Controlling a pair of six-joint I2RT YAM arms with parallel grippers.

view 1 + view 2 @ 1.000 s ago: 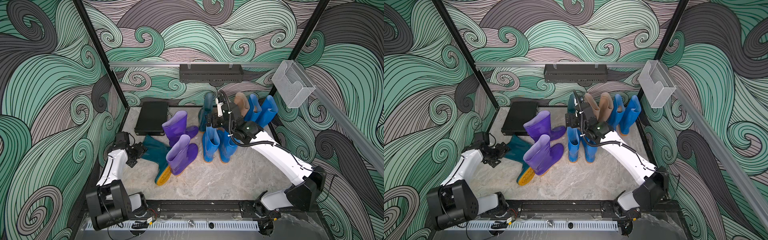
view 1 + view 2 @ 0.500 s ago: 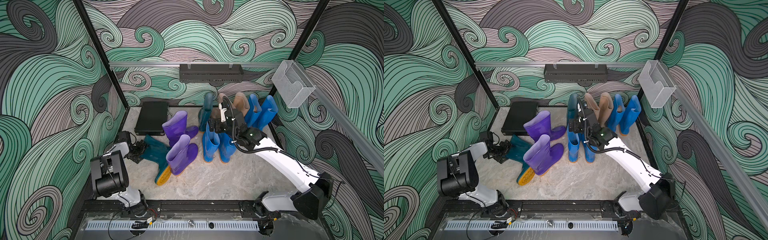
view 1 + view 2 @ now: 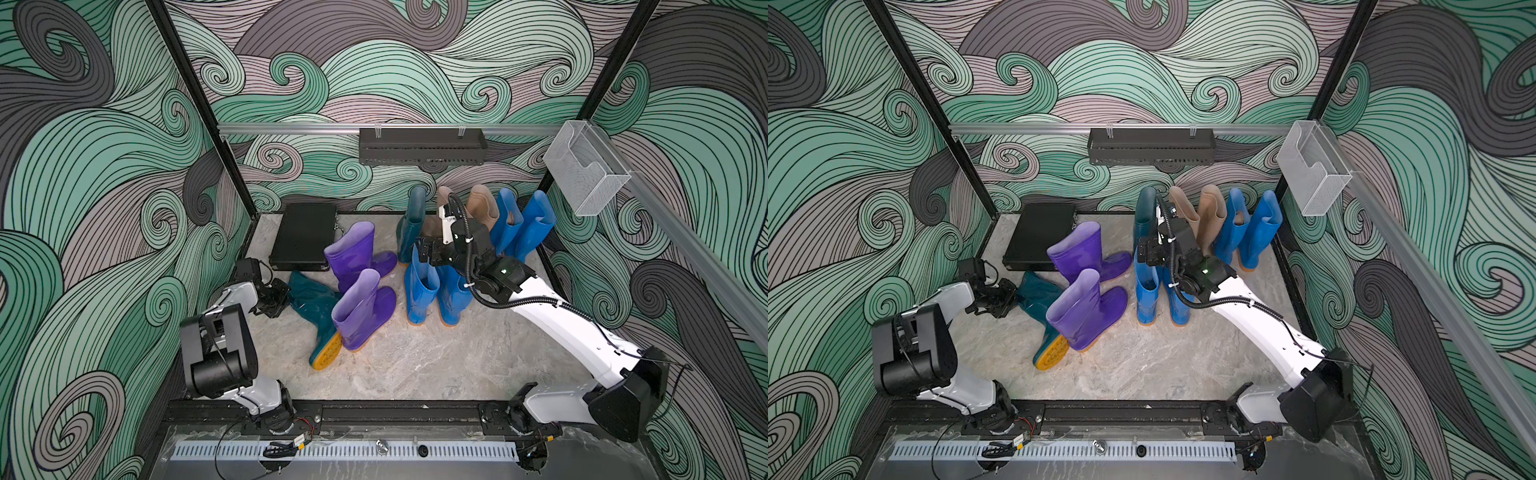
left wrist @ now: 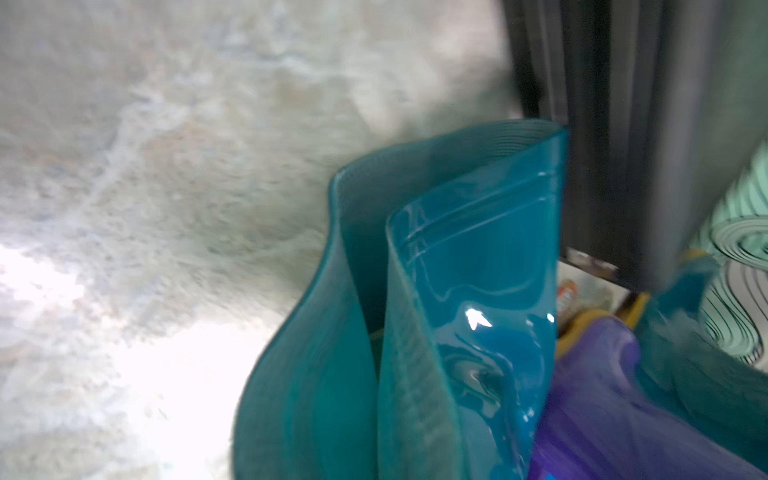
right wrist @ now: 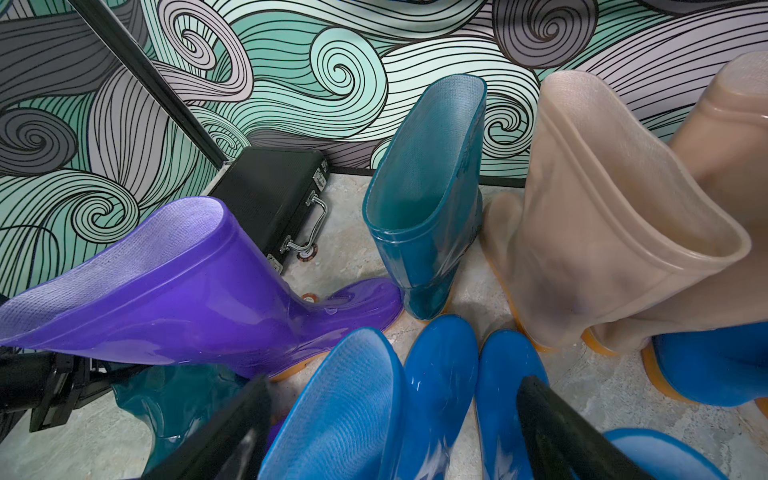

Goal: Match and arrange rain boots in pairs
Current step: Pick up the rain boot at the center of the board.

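Observation:
A dark teal rain boot [image 3: 309, 297] lies on its side on the floor, yellow sole toward the front. My left gripper [image 3: 279, 296] is shut on its cuff [image 4: 457, 270], which is folded inward but still gapes open in the left wrist view. Two purple boots [image 3: 361, 307] stand against it. My right gripper [image 3: 428, 249] hangs open over a standing bright blue pair [image 3: 419, 286], its black fingers [image 5: 224, 428] on either side of one blue cuff [image 5: 345, 407]. At the back wall stand the other teal boot [image 3: 411, 224], two beige boots [image 3: 482, 203] and two more blue ones [image 3: 528, 224].
A flat black case [image 3: 303, 235] lies in the back left corner, just behind the purple boots. A black rack [image 3: 422, 145] and a clear bin [image 3: 586, 174] hang on the walls. Bare marble floor [image 3: 436, 361] stretches across the front.
My left gripper has shut on the lying teal boot's cuff, and the left arm's elbow has folded upward. The right arm has barely shifted and stays open over the blue pair.

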